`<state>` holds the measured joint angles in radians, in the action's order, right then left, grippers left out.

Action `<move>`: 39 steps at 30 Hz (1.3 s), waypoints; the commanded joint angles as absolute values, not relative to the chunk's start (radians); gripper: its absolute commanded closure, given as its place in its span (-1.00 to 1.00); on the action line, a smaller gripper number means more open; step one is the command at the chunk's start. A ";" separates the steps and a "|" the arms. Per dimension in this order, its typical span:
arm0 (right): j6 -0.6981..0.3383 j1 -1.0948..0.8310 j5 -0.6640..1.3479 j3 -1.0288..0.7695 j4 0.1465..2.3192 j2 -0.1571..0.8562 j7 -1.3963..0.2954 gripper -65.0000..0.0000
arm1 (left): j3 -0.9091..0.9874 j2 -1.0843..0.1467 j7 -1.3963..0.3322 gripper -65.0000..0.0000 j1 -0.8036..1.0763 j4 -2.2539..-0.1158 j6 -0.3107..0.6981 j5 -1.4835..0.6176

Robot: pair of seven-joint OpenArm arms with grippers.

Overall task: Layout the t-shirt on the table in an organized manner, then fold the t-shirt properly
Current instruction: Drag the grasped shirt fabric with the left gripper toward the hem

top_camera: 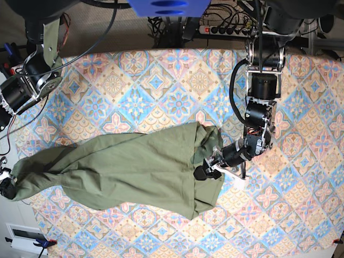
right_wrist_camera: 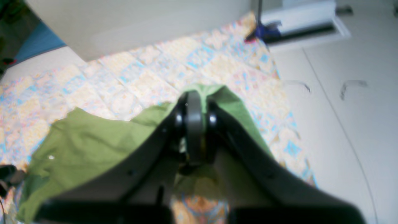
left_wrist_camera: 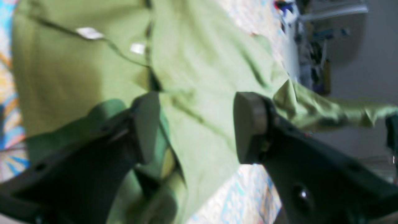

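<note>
The olive-green t-shirt (top_camera: pixel 129 169) lies rumpled across the table (top_camera: pixel 161 80), stretched from the far left edge to right of centre. My right gripper (top_camera: pixel 6 185) is at the table's left edge, shut on one end of the shirt; the right wrist view shows its pads (right_wrist_camera: pixel 194 124) pinching green cloth (right_wrist_camera: pixel 93 137). My left gripper (top_camera: pixel 207 165) is over the shirt's right end. In the left wrist view it is open (left_wrist_camera: pixel 196 127), its jaws on either side of a fold of shirt (left_wrist_camera: pixel 199 71). Two pale labels (left_wrist_camera: pixel 90 32) show.
A power strip (top_camera: pixel 226 29) and cables lie beyond the table's far edge. A white unit (top_camera: pixel 24 236) sits by the near left corner. Bare patterned cloth (top_camera: pixel 301 177) lies right of the shirt and along the far side.
</note>
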<state>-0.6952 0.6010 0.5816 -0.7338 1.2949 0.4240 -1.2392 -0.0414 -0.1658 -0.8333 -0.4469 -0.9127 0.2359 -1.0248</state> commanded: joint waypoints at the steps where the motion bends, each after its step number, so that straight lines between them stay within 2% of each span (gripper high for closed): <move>1: -0.698 0.628 0.613 -0.734 1.311 0.446 -1.210 0.99 | -0.042 -0.153 -0.803 -0.16 -0.504 -0.909 0.255 -1.050; 7: -0.698 0.602 0.618 -0.737 1.376 0.444 -1.224 0.99 | -0.045 -0.076 -0.762 -0.15 -0.575 -0.825 0.255 -1.041; 14: -0.698 0.547 0.717 -0.739 1.442 0.444 -1.244 0.99 | -0.042 -0.007 -0.716 -0.15 -0.605 -0.740 0.255 -1.046; 23: -0.698 0.507 0.720 -0.774 1.442 0.444 -1.245 0.99 | -0.039 -0.068 -0.725 -0.15 -0.533 -0.941 0.249 -1.049; 29: -0.698 0.487 0.720 -0.774 1.440 0.444 -1.245 0.99 | -0.039 -0.105 -0.717 -0.15 -0.492 -0.938 0.248 -1.043; 39: -0.698 0.487 0.720 -0.774 1.440 0.444 -1.245 0.99 | -0.044 -0.097 -0.641 -0.15 -0.498 -0.763 0.248 -1.043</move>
<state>-0.6952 0.4622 0.6930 -0.7742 1.4231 0.4191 -1.2755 -0.0414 -0.1009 -0.6525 -0.4652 -0.7494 0.2321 -1.0248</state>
